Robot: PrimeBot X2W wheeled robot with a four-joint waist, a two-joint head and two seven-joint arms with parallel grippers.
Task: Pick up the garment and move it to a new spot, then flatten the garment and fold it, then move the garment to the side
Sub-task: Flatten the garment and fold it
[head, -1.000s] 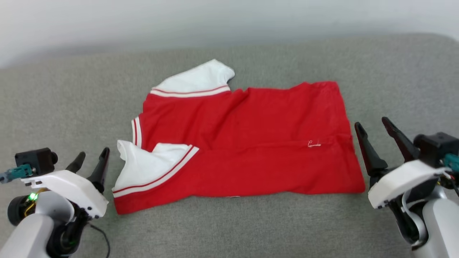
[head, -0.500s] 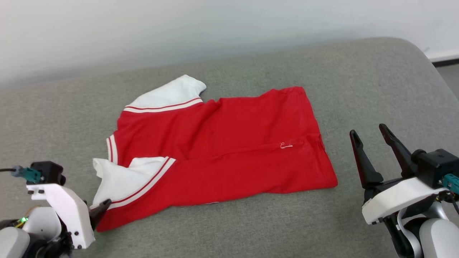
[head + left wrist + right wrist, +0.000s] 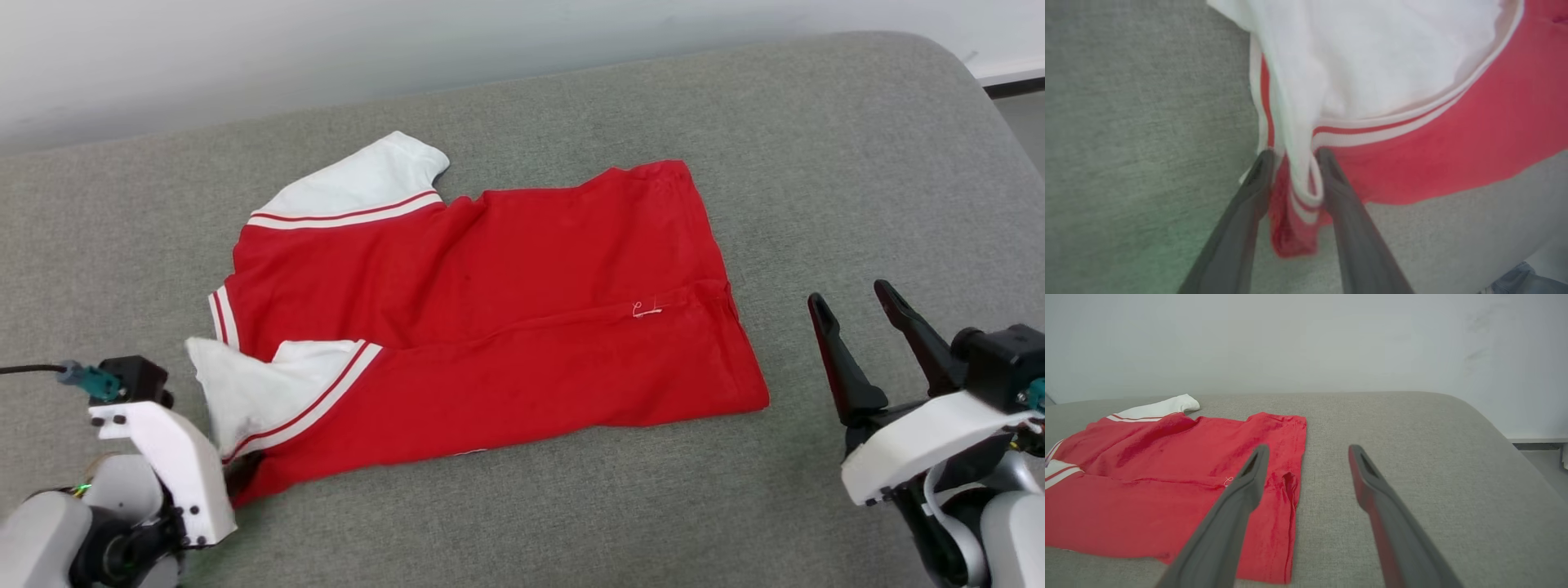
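Observation:
The garment (image 3: 490, 310), a red T-shirt with white, stripe-trimmed sleeves, lies spread on a grey cushion with its plain face up. My left gripper (image 3: 238, 478) is at its near left corner, fingertips tucked under the fabric. In the left wrist view the left gripper (image 3: 1295, 157) is closing on a bunched fold of the garment (image 3: 1453, 134) at the striped trim. My right gripper (image 3: 851, 296) stands open to the right of the hem, apart from the cloth. The right wrist view shows the right gripper (image 3: 1309, 451) open beside the garment (image 3: 1147, 477).
The grey cushion (image 3: 816, 122) runs back to a pale wall and rounds off at the far right, where floor (image 3: 1024, 122) shows. Bare cushion lies right of and in front of the shirt. A scrap of blue denim (image 3: 1515, 277) shows at a corner.
The head camera has shifted. My left gripper has gone forward to the garment's near left corner and is closing on the fabric there. The right gripper has stayed open.

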